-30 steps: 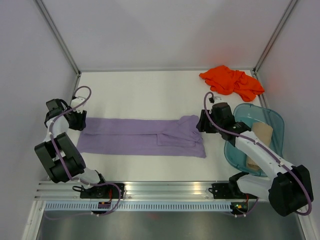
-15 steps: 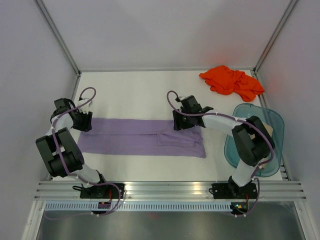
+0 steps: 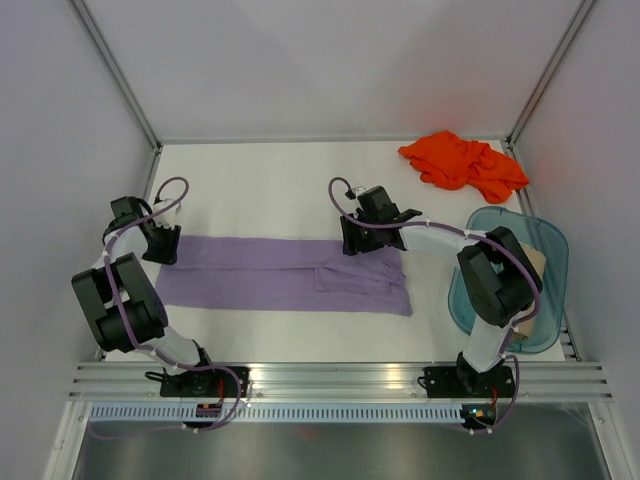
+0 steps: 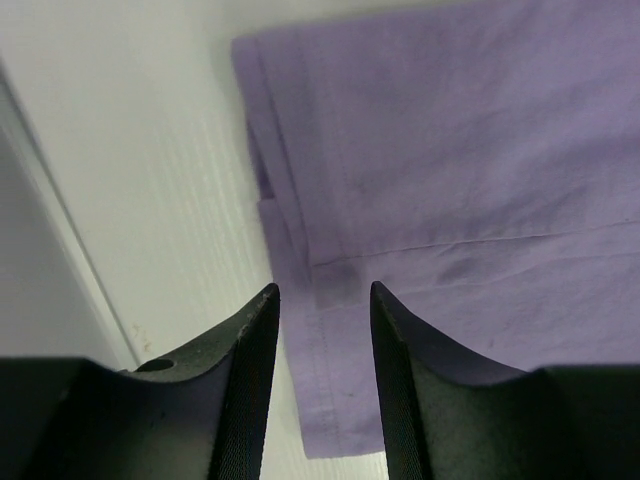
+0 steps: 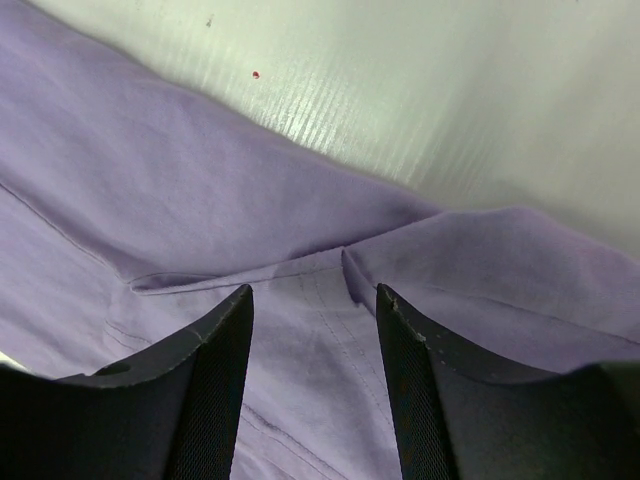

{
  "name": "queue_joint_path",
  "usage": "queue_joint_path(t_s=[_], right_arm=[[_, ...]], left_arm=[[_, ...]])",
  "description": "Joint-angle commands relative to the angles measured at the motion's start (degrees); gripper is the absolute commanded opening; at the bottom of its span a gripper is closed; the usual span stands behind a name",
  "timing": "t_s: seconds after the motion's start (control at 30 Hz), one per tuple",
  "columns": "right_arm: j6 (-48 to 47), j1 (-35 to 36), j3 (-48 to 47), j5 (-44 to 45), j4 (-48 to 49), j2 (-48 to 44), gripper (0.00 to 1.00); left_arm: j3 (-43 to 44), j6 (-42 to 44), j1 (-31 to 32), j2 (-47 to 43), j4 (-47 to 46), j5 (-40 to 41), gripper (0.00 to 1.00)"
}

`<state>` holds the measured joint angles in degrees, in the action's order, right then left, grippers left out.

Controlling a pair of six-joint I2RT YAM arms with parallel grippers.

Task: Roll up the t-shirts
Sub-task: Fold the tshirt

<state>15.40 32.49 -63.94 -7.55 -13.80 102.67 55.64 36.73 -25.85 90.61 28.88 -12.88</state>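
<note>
A lavender t-shirt lies folded into a long flat strip across the table. My left gripper is at its left end, open, and its fingers straddle the hemmed edge of the shirt without pinching it. My right gripper is over the strip's far edge, right of centre. It is open above a sleeve seam of the shirt. An orange-red t-shirt lies crumpled at the far right. A tan t-shirt sits in the tub, mostly hidden by my right arm.
The translucent teal tub stands at the right edge of the table, under my right arm's elbow. White enclosure walls close in the left, back and right. Bare white table lies beyond the lavender strip.
My right gripper has swung left from the shirt's right end beside the tub to the far edge above the sleeve. My left gripper has stayed over the left hem.
</note>
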Motion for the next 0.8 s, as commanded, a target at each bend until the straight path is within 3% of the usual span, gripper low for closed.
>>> queue_joint_path(t_s=[0.0, 0.13, 0.3, 0.5, 0.77], right_arm=[[-0.90, 0.38, -2.67, 2.70, 0.36, -1.25, 0.58], [1.03, 0.29, -4.52, 5.35, -1.23, 0.86, 0.58], [2.71, 0.38, -5.75, 5.18, -1.31, 2.79, 0.57], [2.97, 0.29, -5.76, 5.18, -1.32, 4.02, 0.56], [2.09, 0.38, -5.84, 4.91, -1.23, 5.17, 0.56]], left_arm=[[0.09, -4.03, 0.01, -0.26, -1.37, 7.51, 0.47], [-0.44, -6.23, 0.09, 0.89, -1.20, 14.01, 0.47], [-0.97, -8.86, 0.09, 3.95, -1.29, 7.89, 0.45], [0.17, -10.89, 0.09, 5.99, -1.11, 3.93, 0.36], [1.40, -12.30, 0.18, 5.01, -0.59, 2.34, 0.33]])
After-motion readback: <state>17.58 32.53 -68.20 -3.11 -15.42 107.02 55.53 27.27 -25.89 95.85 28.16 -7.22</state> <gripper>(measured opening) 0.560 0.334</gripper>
